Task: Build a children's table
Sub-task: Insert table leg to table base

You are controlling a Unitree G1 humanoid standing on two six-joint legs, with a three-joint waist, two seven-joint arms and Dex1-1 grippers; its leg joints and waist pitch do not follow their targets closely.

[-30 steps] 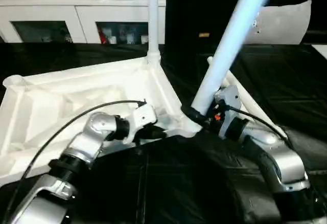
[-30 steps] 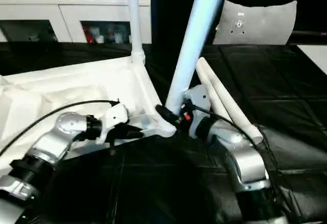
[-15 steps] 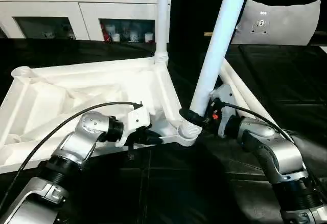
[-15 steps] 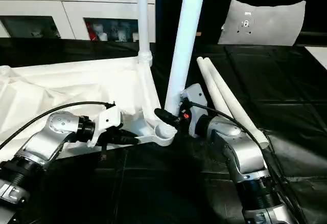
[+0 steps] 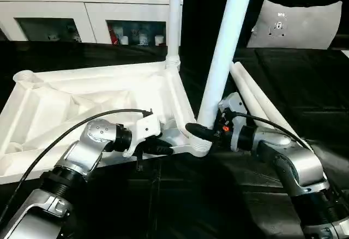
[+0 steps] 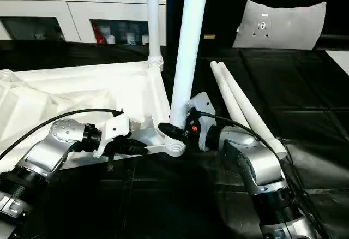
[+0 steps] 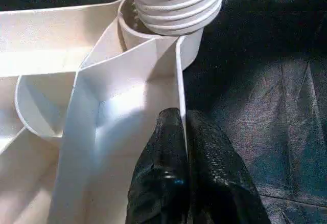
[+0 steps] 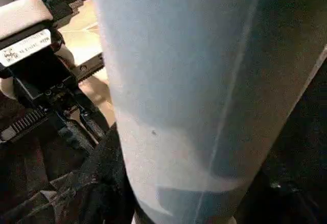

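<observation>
We've got the white table top (image 5: 98,102) lying upside down on the black table (image 5: 305,81), ribbed underside facing up, and that's our landmark. At its far corner one leg (image 5: 174,15) stands upright in its socket. At the near corner, closest to our right arm, a second leg (image 5: 223,53) is leaning slightly, its threaded end (image 7: 176,4) sitting at the mouth of the round corner socket (image 7: 153,40), the ridges of the thread showing above the rim.

Our right hand (image 5: 200,132) is clamped around the base of that second leg, just above the socket, black fingers wrapped on the white tube. Our left hand (image 7: 183,147) is pinching the thin near edge wall of the table top, just beside that same corner, fingers (image 7: 158,183) closed narrow with the rib between them.

Beyond the near corner, off the right side of the table top, two spare legs (image 6: 240,105) lie side by side on the black surface, touching each other. Behind the table top stands a white cabinet (image 5: 87,15), and off to the far right a grey-white cushion-like panel (image 5: 297,23).
</observation>
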